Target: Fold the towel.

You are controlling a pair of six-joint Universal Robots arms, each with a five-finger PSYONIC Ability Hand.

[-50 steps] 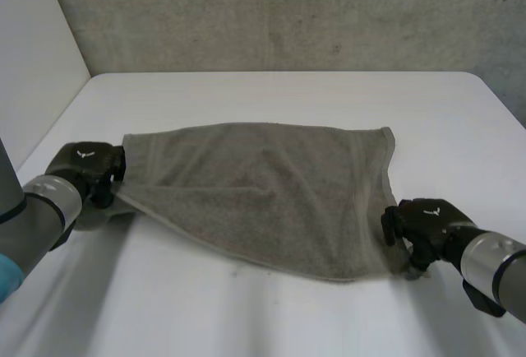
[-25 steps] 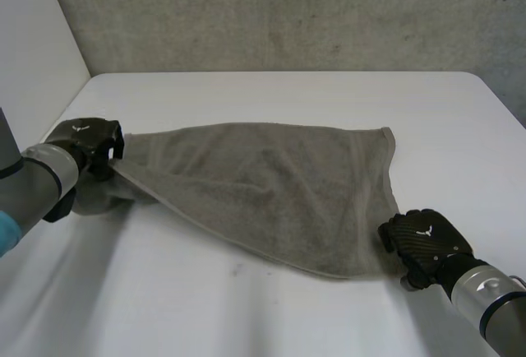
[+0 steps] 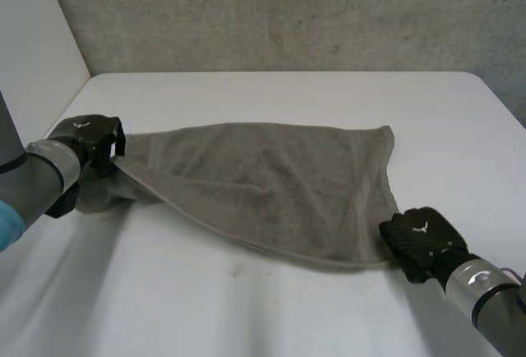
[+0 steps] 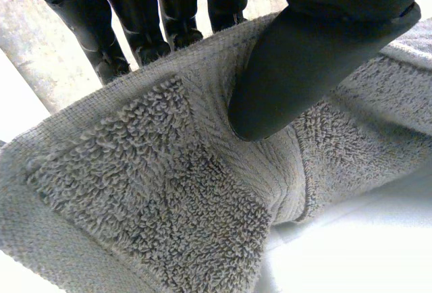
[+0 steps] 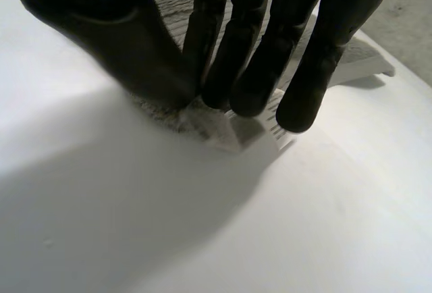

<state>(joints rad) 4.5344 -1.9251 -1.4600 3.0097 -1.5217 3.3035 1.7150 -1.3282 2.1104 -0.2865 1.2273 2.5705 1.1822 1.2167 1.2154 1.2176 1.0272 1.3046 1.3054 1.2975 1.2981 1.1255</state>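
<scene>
Both hands are closed on the towel (image 3: pixel 271 184), one at each end. The grey cloth lies across the middle of the white table (image 3: pixel 288 90), running from near the left edge toward the near right corner. My left hand (image 3: pixel 89 139) sits close to the table's left edge, holding the towel's left corner. From there the cloth's near edge runs in a slack curve to my right hand (image 3: pixel 417 238), with some slack cloth bunched beneath the left hand. In the left wrist view the thumb (image 4: pixel 304 70) presses into the woven hem band and pins it against the fingers (image 4: pixel 169 9) behind, so that hand is pinching the cloth. The looped pile of the towel fills the space under the palm. My right hand sits toward the table's near right corner, at the towel's near right corner. In its wrist view the fingers and thumb come together on a small, pale tip of cloth right at the tabletop, pinching it; I cannot make out more of that tip. The towel's far right corner lies flat on the table, well apart from both hands, and the far edge between the corners lies straight. A rough grey wall (image 3: pixel 288 11) stands behind the table's far edge.
</scene>
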